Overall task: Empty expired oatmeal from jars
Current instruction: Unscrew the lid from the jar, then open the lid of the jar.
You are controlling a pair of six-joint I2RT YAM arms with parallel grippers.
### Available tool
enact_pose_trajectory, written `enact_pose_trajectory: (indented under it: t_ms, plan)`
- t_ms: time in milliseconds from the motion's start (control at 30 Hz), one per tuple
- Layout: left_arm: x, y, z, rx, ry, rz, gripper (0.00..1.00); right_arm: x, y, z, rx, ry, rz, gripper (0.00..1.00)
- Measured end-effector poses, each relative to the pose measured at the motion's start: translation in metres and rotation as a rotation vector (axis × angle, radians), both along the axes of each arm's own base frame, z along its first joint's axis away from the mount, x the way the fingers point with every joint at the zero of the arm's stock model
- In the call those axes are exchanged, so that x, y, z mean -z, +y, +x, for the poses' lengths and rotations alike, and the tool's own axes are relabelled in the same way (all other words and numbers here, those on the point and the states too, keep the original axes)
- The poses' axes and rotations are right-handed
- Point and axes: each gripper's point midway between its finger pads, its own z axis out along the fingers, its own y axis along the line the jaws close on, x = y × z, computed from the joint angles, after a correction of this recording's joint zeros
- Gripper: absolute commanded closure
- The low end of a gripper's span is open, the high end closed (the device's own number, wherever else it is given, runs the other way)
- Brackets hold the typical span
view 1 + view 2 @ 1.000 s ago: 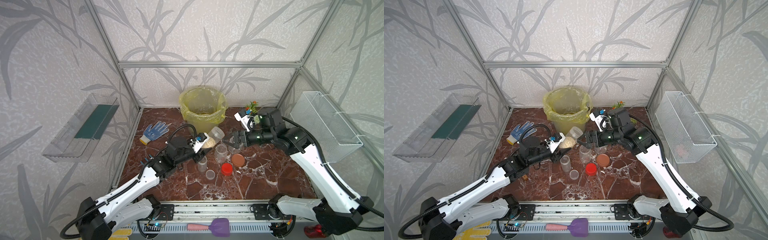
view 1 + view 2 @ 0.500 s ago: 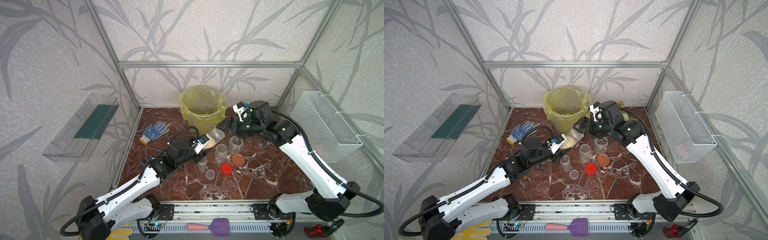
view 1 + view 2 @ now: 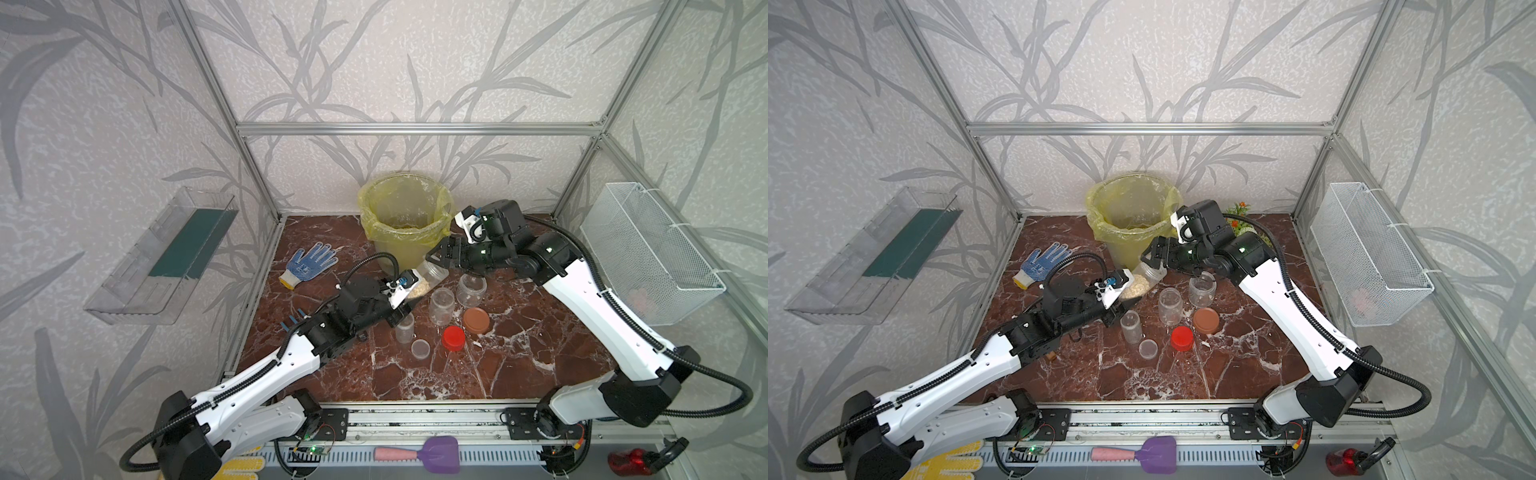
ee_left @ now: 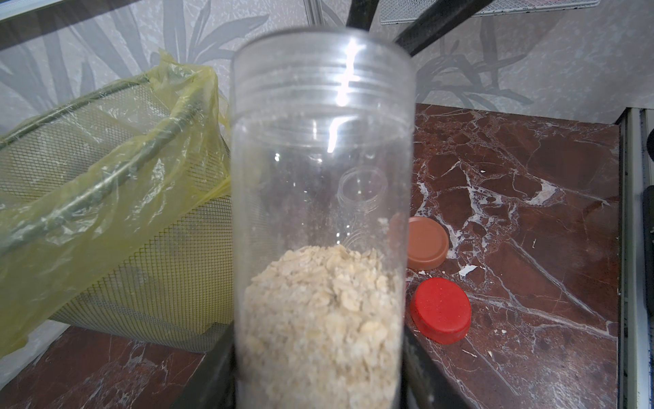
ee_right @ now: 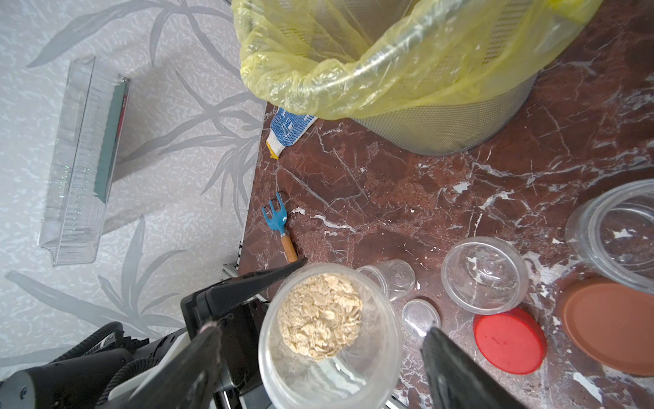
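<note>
My left tool [image 3: 409, 298] is clamped on the lower body of a lidless jar [image 3: 432, 272], held tilted with its mouth raised just beside the yellow-bagged bin [image 3: 399, 245]; the oatmeal [image 5: 320, 315] lies in the jar's lower half. My right tool [image 5: 322, 333] stands open, one finger on each side of the jar's mouth, neither touching it. A wide jar [image 3: 471, 289] stands empty on the table [image 3: 519, 357], near a red lid [image 3: 453, 338] and a brown lid [image 3: 476, 320].

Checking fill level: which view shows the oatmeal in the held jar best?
Left wrist: oatmeal seen through the clear jar wall, fill line plain. Right wrist looks down the open mouth onto the oatmeal, depth unclear. In both top views, only a small pale patch.
</note>
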Motion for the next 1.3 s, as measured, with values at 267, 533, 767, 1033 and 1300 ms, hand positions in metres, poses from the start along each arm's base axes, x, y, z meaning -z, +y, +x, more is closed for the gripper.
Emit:
enact_pose_trajectory:
  t_ms: [267, 533, 767, 1033, 1300]
  plan:
    - [0.000, 0.000, 0.000, 0.001, -0.001, 0.000, 1.00, 0.010, 0.008, 0.000, -0.024, 0.034, -0.003, 0.17]
    - [-0.001, 0.001, 0.000, -0.002, -0.008, 0.004, 1.00, 0.015, 0.010, -0.001, -0.036, 0.052, -0.001, 0.36]
    - [0.002, 0.003, 0.001, -0.012, -0.002, 0.015, 1.00, 0.018, 0.013, 0.000, -0.044, 0.052, 0.009, 0.75]
    - [-0.009, 0.012, 0.002, 0.023, 0.058, -0.179, 1.00, -0.002, 0.022, -0.004, -0.298, -0.111, 0.064, 1.00]
    - [-0.026, 0.015, 0.003, 0.085, 0.062, -0.344, 1.00, -0.031, 0.032, -0.006, -0.657, -0.280, 0.056, 1.00]
